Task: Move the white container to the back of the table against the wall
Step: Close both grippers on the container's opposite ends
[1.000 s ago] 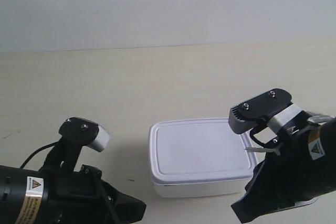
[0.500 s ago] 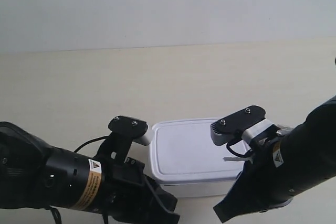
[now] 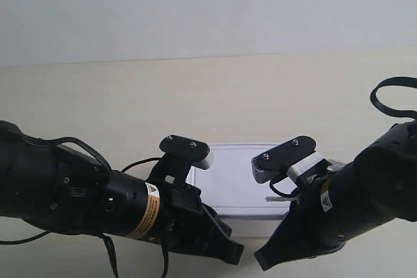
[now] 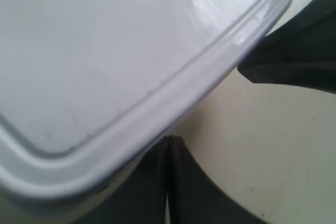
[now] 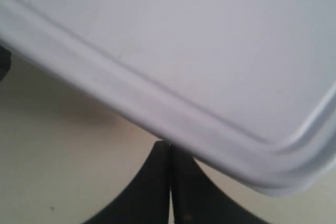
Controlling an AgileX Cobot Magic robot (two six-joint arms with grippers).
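Nearest, the left fingers [image 4: 184, 192] are clenched tip to tip and hold nothing. Their tips run in under the rim of the lid [image 4: 157, 98], apparently against the near side of the white container [image 4: 115, 51]. The right fingers [image 5: 152, 192] are clenched the same way, also holding nothing, and meet that same side further along. So the container sits directly ahead of both pairs of fingers, flat on the table [image 3: 130, 109].

Beyond the container a wide stretch of table runs to the wall [image 3: 195, 11]. The container is well apart from the wall, so I judge the push is far from finished.

To do it well, advance both arms at one pace so the container slides straight and does not turn. Hold the fingertips low on the side, below the rim, so they neither ride up onto the lid nor tip the container. Slow down near the wall and stop once the far side touches it.
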